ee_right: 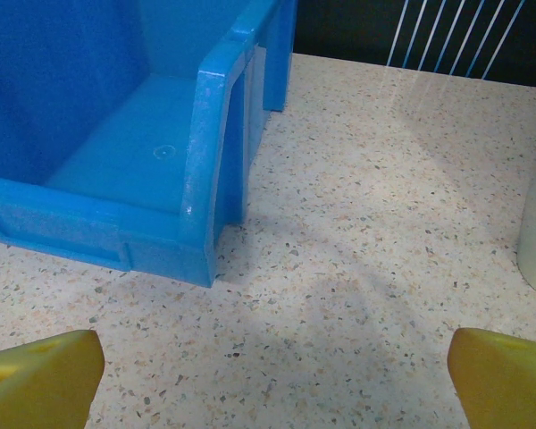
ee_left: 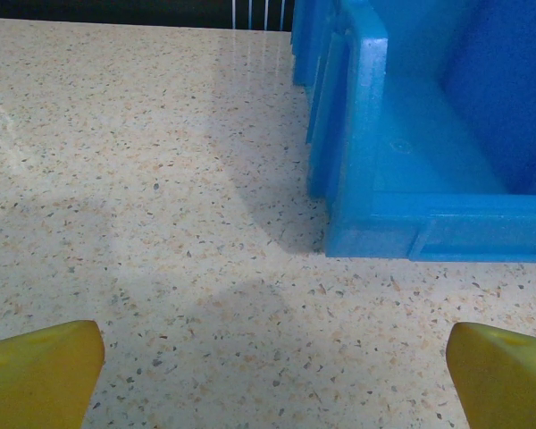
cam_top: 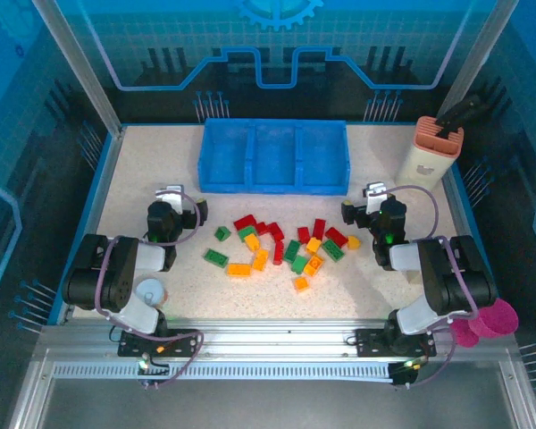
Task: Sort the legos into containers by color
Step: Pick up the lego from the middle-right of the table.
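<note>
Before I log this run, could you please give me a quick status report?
Left gripper open, empty; right gripper open, empty. Legos all loose on table, tray compartments empty. Nothing between pile and tray.

No legible text, label, brand or number found. A gear-shaped emblem (cam_top: 280, 11) stands on the blue back panel (cam_top: 161, 36), without lettering.

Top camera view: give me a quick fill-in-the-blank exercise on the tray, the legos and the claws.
The blue tray has ___ compartments.
All the legos lie on the ___, none in the tray.
The left claw and the right claw both stand ___.
Missing words: three; table; open.
</note>
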{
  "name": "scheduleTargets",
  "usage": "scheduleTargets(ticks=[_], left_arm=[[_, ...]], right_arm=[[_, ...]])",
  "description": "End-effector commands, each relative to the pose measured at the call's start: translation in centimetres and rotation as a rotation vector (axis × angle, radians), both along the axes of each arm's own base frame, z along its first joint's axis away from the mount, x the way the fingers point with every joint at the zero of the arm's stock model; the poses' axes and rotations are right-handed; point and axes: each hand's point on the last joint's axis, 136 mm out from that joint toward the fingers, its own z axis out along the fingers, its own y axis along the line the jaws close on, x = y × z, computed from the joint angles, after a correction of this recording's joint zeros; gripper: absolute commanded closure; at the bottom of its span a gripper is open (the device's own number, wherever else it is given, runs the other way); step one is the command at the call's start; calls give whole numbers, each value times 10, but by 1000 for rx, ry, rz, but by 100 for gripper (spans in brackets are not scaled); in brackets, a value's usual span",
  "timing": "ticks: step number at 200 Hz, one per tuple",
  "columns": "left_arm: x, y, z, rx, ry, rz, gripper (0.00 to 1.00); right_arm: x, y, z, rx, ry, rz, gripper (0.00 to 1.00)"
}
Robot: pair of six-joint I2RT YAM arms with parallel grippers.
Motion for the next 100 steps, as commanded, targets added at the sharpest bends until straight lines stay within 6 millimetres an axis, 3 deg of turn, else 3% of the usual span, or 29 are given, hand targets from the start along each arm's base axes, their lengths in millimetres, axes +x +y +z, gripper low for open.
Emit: scheduleTargets(ticks=[1,86,100], left_arm=[[5,-2,13,0,-37,-18,1],[5,-2,13,-1,-36,-20,1],[8,3,24,7,-20,13,1]], right_arm=[[5,-4,8,10,-29,-18,0],[5,-4,8,13,-27,-16,0],[5,-5,9,15,-32,-20,0]])
